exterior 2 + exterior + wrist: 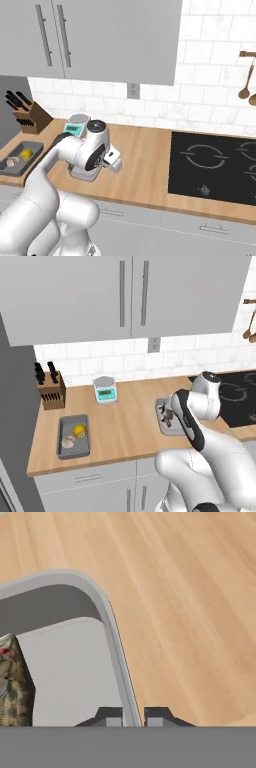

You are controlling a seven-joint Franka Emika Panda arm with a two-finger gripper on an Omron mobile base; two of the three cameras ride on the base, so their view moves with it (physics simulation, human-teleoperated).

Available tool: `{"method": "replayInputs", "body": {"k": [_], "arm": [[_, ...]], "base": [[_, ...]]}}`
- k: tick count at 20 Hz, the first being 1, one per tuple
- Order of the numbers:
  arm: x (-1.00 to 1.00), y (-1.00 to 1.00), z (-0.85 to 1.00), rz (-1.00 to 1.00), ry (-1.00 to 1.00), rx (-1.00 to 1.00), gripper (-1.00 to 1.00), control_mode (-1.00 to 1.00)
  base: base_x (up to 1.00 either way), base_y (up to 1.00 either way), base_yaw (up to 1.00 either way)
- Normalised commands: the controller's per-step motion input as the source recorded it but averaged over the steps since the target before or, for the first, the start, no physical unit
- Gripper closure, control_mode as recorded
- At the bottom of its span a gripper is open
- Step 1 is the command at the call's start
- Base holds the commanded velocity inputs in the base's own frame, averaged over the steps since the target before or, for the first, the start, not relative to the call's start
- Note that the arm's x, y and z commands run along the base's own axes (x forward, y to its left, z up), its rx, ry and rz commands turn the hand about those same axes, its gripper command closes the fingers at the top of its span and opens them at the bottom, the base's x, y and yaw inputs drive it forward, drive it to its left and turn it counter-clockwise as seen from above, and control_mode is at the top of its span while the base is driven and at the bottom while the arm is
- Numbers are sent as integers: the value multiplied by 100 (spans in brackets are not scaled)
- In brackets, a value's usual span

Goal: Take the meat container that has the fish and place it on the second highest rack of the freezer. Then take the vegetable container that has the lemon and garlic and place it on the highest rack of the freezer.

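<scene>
We locate the shallow grey rectangular meat container [75, 657] on the light wooden countertop [130, 426], just left of the black glass cooktop [215, 165]; in the left base view its rim [161, 415] shows beside the white arm. The small dark brown-grey fish [12, 687] lies inside it, near the left edge of the hand view. In the hand view we see the two-finger gripper [133, 717] with one dark fingertip [109, 716] inside the container wall and the other outside, the two drawn together so that they pinch the thin grey rim. Well to the left on the same countertop sits a second grey tray, the vegetable container [61, 442], holding the bright yellow lemon [79, 431] and, just beside it, the pale pinkish-white garlic bulb [67, 442]. Behind that tray stand a wooden knife block [52, 390] and a small white kitchen scale [105, 389], both against the white tiled wall [150, 358] under grey upper cabinets [125, 296].
</scene>
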Motion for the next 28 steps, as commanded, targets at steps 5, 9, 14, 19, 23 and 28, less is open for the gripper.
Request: {"method": "replayInputs", "body": {"k": [5, 9, 14, 19, 23, 28], "arm": [[0, 0, 0, 0, 0, 0, 100, 100], [0, 0, 0, 0, 0, 0, 100, 100], [0, 0, 0, 0, 0, 0, 100, 100], [0, 0, 0, 0, 0, 0, 100, 100], [0, 0, 0, 0, 0, 0, 100, 100], [0, 0, 0, 0, 0, 0, 100, 100]], "base": [[-83, 0, 0], [-85, 4, 0], [-87, 9, 0], [-69, 3, 0], [-12, 0, -17], [-7, 35, -10]]}}
